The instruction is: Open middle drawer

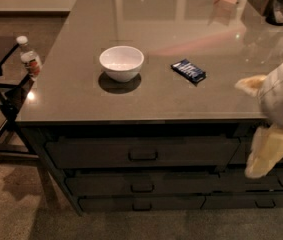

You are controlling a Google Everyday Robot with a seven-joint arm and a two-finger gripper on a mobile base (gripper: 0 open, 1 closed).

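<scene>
The middle drawer is a wide dark front under the counter, between a taller drawer above and a thinner drawer below. It is closed, with a small dark loop handle at its centre. My gripper, cream-coloured below a white arm, hangs at the right edge of the view in front of the drawer fronts. It is to the right of the middle drawer's handle and well above it, holding nothing that I can see.
On the grey counter stand a white bowl and a dark blue packet. A water bottle rests on a dark chair at the left. More drawers lie at the right.
</scene>
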